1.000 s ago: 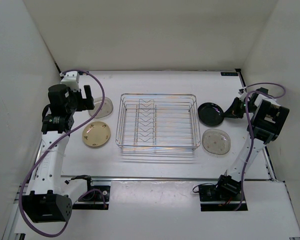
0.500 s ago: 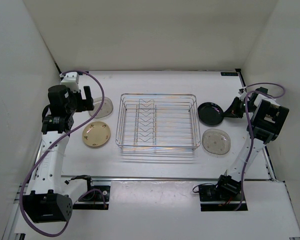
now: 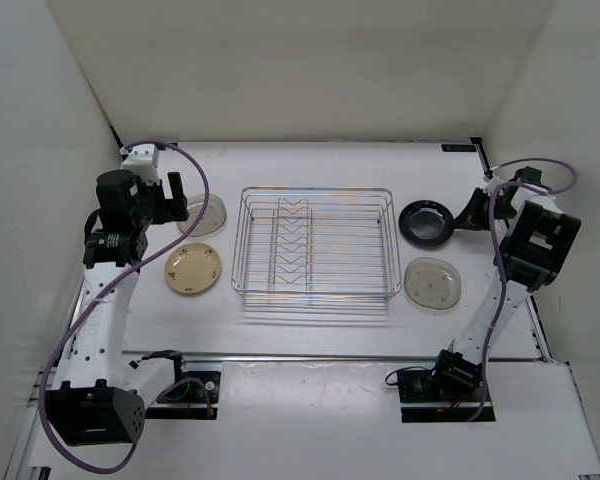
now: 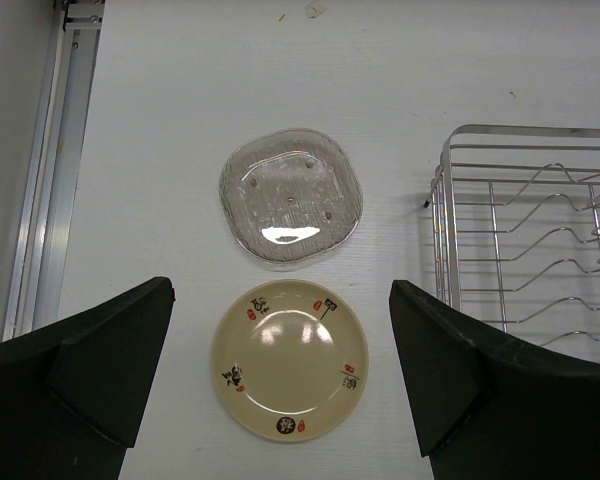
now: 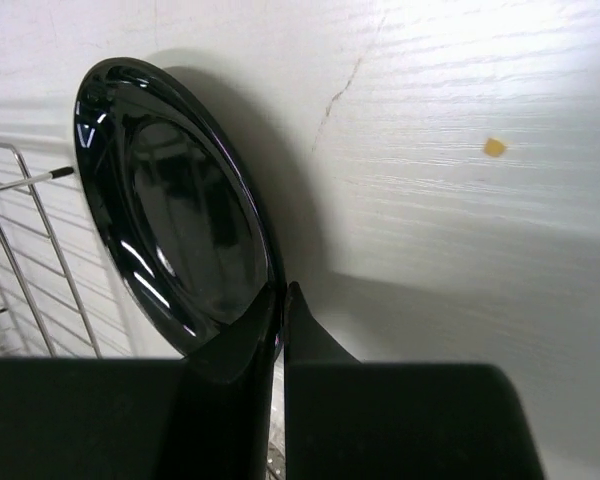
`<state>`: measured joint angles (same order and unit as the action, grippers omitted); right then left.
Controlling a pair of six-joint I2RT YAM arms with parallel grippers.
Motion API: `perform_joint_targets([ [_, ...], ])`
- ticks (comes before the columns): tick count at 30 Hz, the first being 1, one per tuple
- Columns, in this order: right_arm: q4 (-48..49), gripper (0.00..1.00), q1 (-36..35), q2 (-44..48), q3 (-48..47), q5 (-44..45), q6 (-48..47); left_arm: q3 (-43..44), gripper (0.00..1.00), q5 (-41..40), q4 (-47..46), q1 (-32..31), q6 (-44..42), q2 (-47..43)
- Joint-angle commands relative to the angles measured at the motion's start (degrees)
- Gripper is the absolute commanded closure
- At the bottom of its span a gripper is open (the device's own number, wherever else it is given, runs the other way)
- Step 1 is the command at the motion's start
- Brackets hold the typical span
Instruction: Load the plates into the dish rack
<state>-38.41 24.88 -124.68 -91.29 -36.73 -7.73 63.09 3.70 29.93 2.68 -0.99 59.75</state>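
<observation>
- Altogether four plates are out, all outside the one rack (image 3: 315, 190).
- That rack is a silver wire basket with zigzag dividers along its middle, standing mid-bench (image 3: 310, 330).
- Left of it lie the cream plate (image 3: 192, 269), which has small red and black marks, and, farther back, the left clear plate (image 3: 208, 213).
- Both are flat on the bench.
- The right clear plate (image 3: 432, 282), greyish, lies flat near the rack's near right corner.
- The glossy black plate (image 3: 425, 222) is tilted up beside the rack's far right corner.
- The right end effector (image 5: 280, 300) is clamped on its rim.
- The left end effector (image 4: 280, 288) hangs above the two left plates with its fingers wide apart, holding nothing.
</observation>
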Motion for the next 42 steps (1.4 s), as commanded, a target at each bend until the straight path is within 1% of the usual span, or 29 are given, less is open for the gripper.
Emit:
perform_joint_targets([
  [1, 3.78, 1.0, -0.01, 8.39, -3.36, 6.03, 0.61, -0.07, 0.0, 0.95, -0.75, 0.31, 0.56, -1.47],
  [6, 4.4, 1.0, -0.01, 12.18, -6.88, 10.09, 0.61, -0.07, 0.0, 1.48, -0.75, 0.31, 0.56, -1.47],
  [10, 3.78, 1.0, -0.01, 13.41, -8.47, 10.63, 0.61, -0.6, 0.0, 1.48, -0.75, 0.31, 0.56, -2.0],
  [13, 3.78, 1.0, -0.63, 15.34, -9.61, 14.13, -0.09, -0.6, 0.0, 1.48, -0.75, 0.31, 0.56, -2.0],
  [15, 4.31, 1.0, -3.95, 18.24, -9.61, 18.95, -1.84, -0.6, 0.0, 1.48, -0.75, 0.31, 0.56, -2.0],
  [16, 5.44, 1.0, -6.92, 19.47, -10.14, 25.59, -4.46, -0.6, 0.0, 2.0, -0.75, 0.31, 0.56, -2.0],
  [18, 7.03, 1.0, -10.54, 23.16, -10.14, 32.83, -7.64, -0.6, 0.0, 2.01, -0.75, 0.31, 0.56, -1.48],
  [19, 7.91, 1.0, -14.21, 24.3, -10.84, 36.08, -10.79, -0.6, 0.0, 2.01, -0.75, 0.31, 0.56, -1.47],
  [20, 10.0, 1.0, -16.16, 26.4, -11.37, 39.33, -12.38, -0.6, 0.0, 2.53, -0.75, 0.31, 0.56, -1.47],
  [21, 11.16, 1.0, -18.01, 27.2, -11.37, 45.11, -14.14, -0.6, 0.0, 2.54, -0.75, 0.31, 0.56, -1.47],
  [22, 12.47, 1.0, -21.86, 28.08, -11.89, 48.21, -17.64, -0.6, 0.0, 2.54, -0.75, 0.31, 0.56, -1.47],
  [24, 17.65, 1.0, -25.57, 30.11, -11.9, 53.58, -21.43, -0.6, 0.0, 2.54, -0.75, 0.31, 0.56, -1.47],
  [25, 19.24, 1.0, -28.89, 30.11, -11.9, 58.04, -23.37, -0.6, 0.0, 2.54, -0.75, 0.31, 0.56, -1.47],
  [26, 22.21, 1.0, -30.49, 30.81, -11.9, 59.91, -26.95, -0.6, 0.0, 2.54, -0.75, 0.31, 0.56, -1.47],
  [27, 23.46, 1.0, -33.29, 30.82, -11.9, 61.59, -28.64, -0.6, 0.0, 2.54, -0.75, 0.31, 0.56, -2.0],
  [29, 25.83, 1.0, -35.86, 31.43, -11.9, 64.05, -33.2, -0.6, 0.0, 2.54, -0.75, 0.31, 0.56, -2.0],
  [30, 28.46, 1.0, -38.39, 31.95, -11.29, 66.07, -34.71, -0.6, 0.0, 3.06, -0.75, 0.31, 0.56, -2.0],
  [35, 35.23, 1.0, -46.05, 32.49, -6.38, 68.89, -41.92, -1.13, 0.0, 3.58, -0.75, 0.84, 0.56, -2.0],
  [36, 39.86, 1.0, -48.94, 33.18, -2.1, 68.9, -45.24, -1.13, 0.0, 3.59, -0.75, 0.84, 0.56, -2.0],
  [38, 45.68, 1.0, -51.76, 34.07, 3.28, 69.51, -48.94, -1.13, 0.0, 3.59, -0.75, 0.84, 0.56, -2.0],
  [39, 48.75, 1.0, -54.39, 34.85, 8.35, 69.51, -52.62, -1.13, 0.0, 3.59, -0.75, 0.84, 0.56, -2.0],
  [40, 53.13, 1.0, -55.63, 34.86, 10.32, 69.51, -53.96, -1.13, 0.0, 3.59, -0.75, 0.84, 0.56, -2.0],
  [42, 54.5, 1.0, -59.05, 35.39, 13.75, 69.51, -54.76, -1.13, 0.0, 3.59, -0.75, 0.84, 0.56, -2.0],
])
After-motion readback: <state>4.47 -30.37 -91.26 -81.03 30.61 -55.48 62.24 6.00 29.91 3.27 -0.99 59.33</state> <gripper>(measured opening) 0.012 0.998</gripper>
